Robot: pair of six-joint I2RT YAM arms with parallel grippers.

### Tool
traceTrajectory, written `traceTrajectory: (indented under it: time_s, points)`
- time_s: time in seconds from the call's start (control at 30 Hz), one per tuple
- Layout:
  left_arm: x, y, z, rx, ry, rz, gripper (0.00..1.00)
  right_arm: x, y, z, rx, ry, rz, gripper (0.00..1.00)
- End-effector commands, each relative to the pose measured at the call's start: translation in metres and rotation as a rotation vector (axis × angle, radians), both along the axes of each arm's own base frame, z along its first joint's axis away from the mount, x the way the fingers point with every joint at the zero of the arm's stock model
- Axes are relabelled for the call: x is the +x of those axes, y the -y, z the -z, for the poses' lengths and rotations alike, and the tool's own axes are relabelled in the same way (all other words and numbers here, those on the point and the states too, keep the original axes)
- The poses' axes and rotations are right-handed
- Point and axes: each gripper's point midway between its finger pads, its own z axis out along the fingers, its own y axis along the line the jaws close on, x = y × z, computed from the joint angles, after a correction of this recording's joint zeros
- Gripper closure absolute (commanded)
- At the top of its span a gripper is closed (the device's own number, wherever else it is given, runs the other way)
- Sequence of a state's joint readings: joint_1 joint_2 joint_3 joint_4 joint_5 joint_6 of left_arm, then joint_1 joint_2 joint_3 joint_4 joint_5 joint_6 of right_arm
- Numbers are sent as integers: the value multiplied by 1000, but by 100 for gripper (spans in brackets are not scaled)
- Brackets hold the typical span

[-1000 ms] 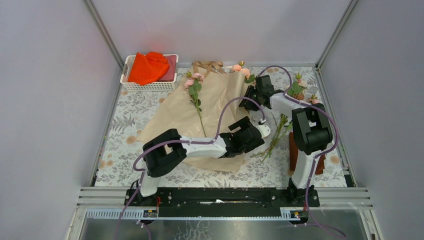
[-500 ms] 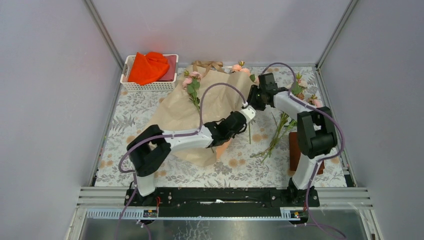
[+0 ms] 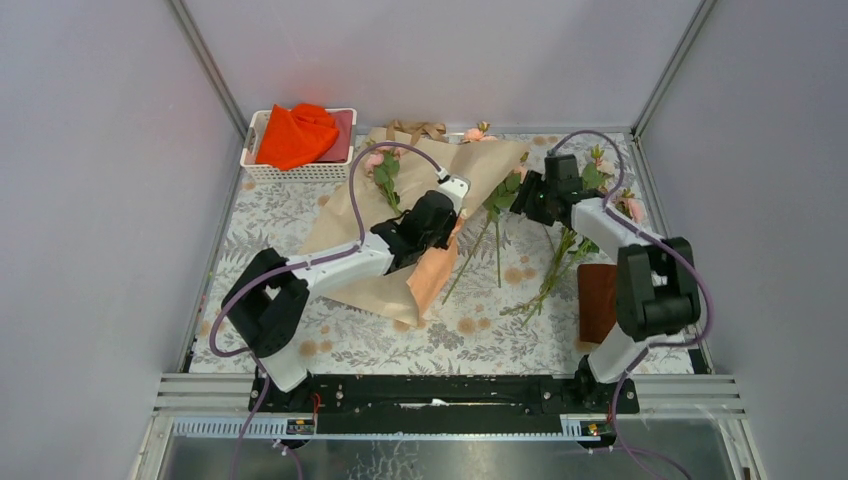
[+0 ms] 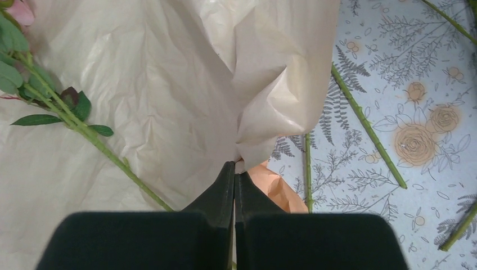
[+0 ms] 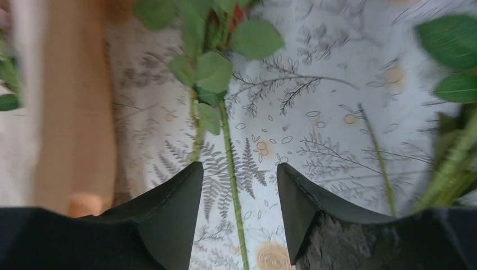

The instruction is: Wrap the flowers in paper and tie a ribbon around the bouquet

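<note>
**A:** Changes since the last look?

**B:** Item one, left gripper [image 4: 234,167]: it has swung from right of centre toward the middle. It dragged an edge of the paper [image 4: 140,84] along, and that edge is now folded over, its peach-orange underside up. Item two, right gripper [image 5: 238,166]: it has drawn off the sheet to the right, and its jaws stand wider.

**A:** Condition of each pincer?

**B:** Left: fingers pressed together, with a pinch of the paper clamped at the tips. Right: jaws apart, clamping nothing. One of the flowers [image 5: 228,140] lies on the mat [image 5: 315,67] below it. Its stem runs through the gap in the wrist view; whether it touches a finger cannot be told.

**A:** Surrounding stock?

**B:**
- Flowers: one lies on the sheet just left of the left gripper, two stems lie loose on the mat just right of the folded edge, and a bunch sits beneath the right arm.
- Ribbon [image 3: 418,130]: bunched at the paper's far edge.
- Basket [image 3: 300,175]: far left corner, holding an orange-red cloth [image 3: 295,135].
- Brown block [image 3: 598,300]: on the mat, near the right arm's base.
</note>
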State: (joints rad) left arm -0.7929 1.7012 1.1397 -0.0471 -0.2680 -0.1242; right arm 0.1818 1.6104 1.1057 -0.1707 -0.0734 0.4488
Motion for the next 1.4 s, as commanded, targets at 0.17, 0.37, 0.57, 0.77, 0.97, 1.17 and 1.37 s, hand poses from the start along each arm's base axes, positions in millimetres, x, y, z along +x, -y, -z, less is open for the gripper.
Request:
traceTrajectory:
  time_s: [0.17, 0.37, 0.57, 0.77, 0.97, 1.17, 1.37]
  points:
    - [-8, -1, -1, -40, -31, 9, 100, 25, -74, 57, 20, -67, -56, 28]
    - [-11, 1, -3, -51, -32, 29, 100, 41, -52, 80, -170, -80, 51, 14]
    - [-11, 2, -3, -53, -35, 39, 100, 41, -46, 121, -249, -161, 33, 24]
    - [-23, 10, 10, -26, -64, 122, 100, 34, 11, 117, -281, -196, 160, 70]
    - [-55, 35, 36, 57, -91, 281, 100, 18, 78, 90, -258, -169, 204, 92]
    - [-68, 58, 43, 48, -114, 345, 100, 13, 95, 38, -336, -93, 181, 100]
    - [-79, 69, 57, 68, -146, 396, 92, 6, 121, -23, -416, -18, 295, 98]
